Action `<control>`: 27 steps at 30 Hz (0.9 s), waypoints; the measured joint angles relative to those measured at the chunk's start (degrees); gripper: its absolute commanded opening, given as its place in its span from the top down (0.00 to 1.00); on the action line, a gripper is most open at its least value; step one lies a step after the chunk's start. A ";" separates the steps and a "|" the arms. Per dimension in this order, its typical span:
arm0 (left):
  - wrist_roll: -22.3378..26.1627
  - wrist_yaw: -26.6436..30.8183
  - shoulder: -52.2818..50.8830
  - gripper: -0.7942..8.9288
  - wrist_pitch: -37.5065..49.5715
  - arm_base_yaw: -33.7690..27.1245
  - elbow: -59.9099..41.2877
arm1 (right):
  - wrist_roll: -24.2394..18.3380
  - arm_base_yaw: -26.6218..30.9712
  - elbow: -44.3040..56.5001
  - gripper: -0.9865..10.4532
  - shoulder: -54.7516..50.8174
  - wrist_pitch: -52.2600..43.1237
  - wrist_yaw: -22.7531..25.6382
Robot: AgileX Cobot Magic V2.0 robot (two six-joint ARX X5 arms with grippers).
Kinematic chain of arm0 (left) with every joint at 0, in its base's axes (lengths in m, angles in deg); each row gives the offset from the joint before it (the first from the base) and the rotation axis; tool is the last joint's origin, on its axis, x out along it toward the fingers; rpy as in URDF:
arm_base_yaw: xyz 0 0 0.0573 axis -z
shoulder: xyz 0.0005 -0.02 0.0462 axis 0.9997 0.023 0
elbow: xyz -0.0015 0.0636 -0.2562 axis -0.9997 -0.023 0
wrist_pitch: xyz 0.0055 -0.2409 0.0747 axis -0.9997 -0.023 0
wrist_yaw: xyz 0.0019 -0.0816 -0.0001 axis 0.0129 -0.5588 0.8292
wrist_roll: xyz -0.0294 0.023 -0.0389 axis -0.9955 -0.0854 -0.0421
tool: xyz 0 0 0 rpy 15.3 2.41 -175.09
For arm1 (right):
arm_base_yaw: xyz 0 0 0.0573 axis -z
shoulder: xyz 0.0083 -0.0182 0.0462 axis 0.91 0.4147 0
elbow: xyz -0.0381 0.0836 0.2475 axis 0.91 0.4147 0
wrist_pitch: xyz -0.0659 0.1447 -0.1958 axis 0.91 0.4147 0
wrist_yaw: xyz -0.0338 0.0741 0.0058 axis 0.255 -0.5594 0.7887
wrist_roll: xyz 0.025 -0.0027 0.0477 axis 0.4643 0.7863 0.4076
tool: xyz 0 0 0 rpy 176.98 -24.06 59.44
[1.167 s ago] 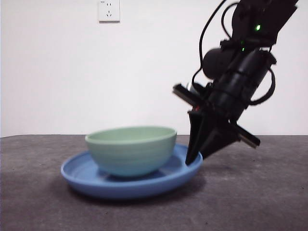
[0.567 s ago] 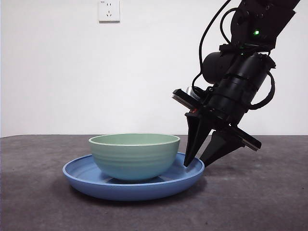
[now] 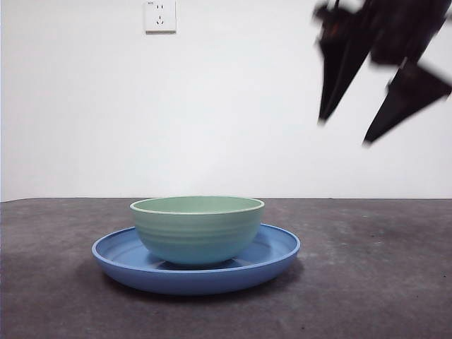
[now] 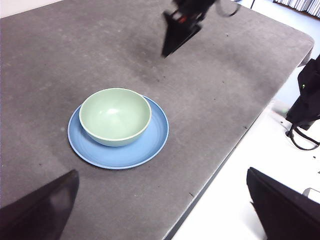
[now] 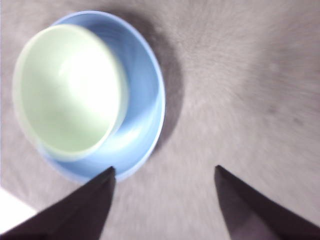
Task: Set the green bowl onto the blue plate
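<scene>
The pale green bowl [image 3: 196,229] sits upright in the middle of the glossy blue plate [image 3: 275,258] on the dark grey table. My right gripper [image 3: 344,133] hangs high at the upper right, well above and to the side of the plate, open and holding nothing. Its wrist view looks down on the bowl [image 5: 67,87] and the plate [image 5: 145,115], with the right gripper [image 5: 164,169] spread over bare table. My left gripper [image 4: 161,171] waits far back and high, open wide, with bowl [image 4: 115,116], plate [image 4: 152,140] and the right gripper [image 4: 175,37] all in its view.
A white wall socket [image 3: 159,15] is on the wall behind. The table's edge [image 4: 235,145] runs near the plate in the left wrist view, with a white surface and black equipment [image 4: 307,95] beyond it.
The right gripper has risen quickly from beside the plate's rim to the upper right, opening on the way. Bowl and plate have stayed put since half a second ago.
</scene>
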 measured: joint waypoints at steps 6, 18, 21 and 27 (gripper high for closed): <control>0.00 0.02 0.00 0.36 0.00 0.00 0.02 | -1.29 -0.48 0.00 0.50 -16.61 4.90 0.17; 0.00 0.00 0.00 0.37 0.00 0.00 0.02 | -1.44 -9.55 8.46 0.48 -42.80 6.34 4.35; 0.00 0.00 0.00 0.37 0.00 0.00 0.02 | -1.44 -10.10 12.52 0.48 -49.05 5.90 4.42; 0.00 0.00 0.00 0.37 -0.46 0.00 0.02 | -1.44 -10.12 18.88 0.48 -58.29 5.01 4.37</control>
